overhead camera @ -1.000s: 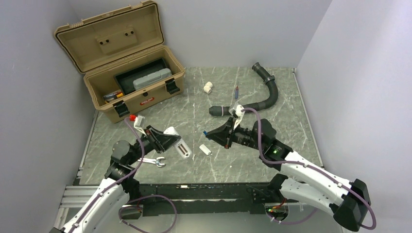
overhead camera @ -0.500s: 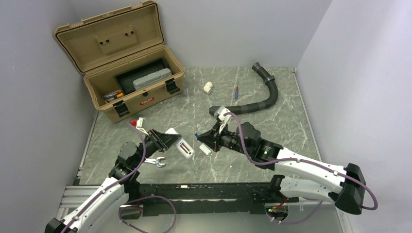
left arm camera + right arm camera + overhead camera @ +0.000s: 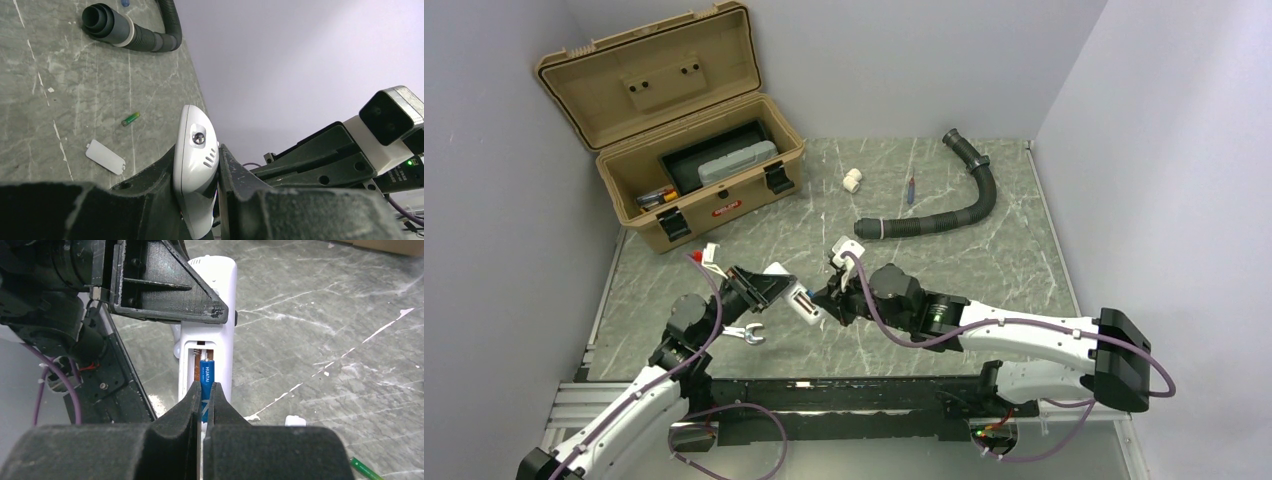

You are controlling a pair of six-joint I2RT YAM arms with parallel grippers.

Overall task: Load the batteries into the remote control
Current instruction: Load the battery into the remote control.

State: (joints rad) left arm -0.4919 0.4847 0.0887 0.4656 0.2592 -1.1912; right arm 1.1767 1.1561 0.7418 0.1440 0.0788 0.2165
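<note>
Blue battery [image 3: 207, 374] pinched in right end effector [image 3: 202, 389], now brought to remote control [image 3: 226, 345], gripped by left end effector [image 3: 197, 156].

text: "HUATAI" is running lengthwise in white on the blue battery [image 3: 206, 375] | place: sitting pinched between the jaws of the right gripper [image 3: 206, 390] (upper end poking beyond them) | red label [image 3: 726, 209] on toolbox [image 3: 749, 188]: proving too small to read

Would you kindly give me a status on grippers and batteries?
Left gripper shut on remote control. Right gripper shut on blue battery, at open bay. Green battery on table. Nothing blocking.
</note>
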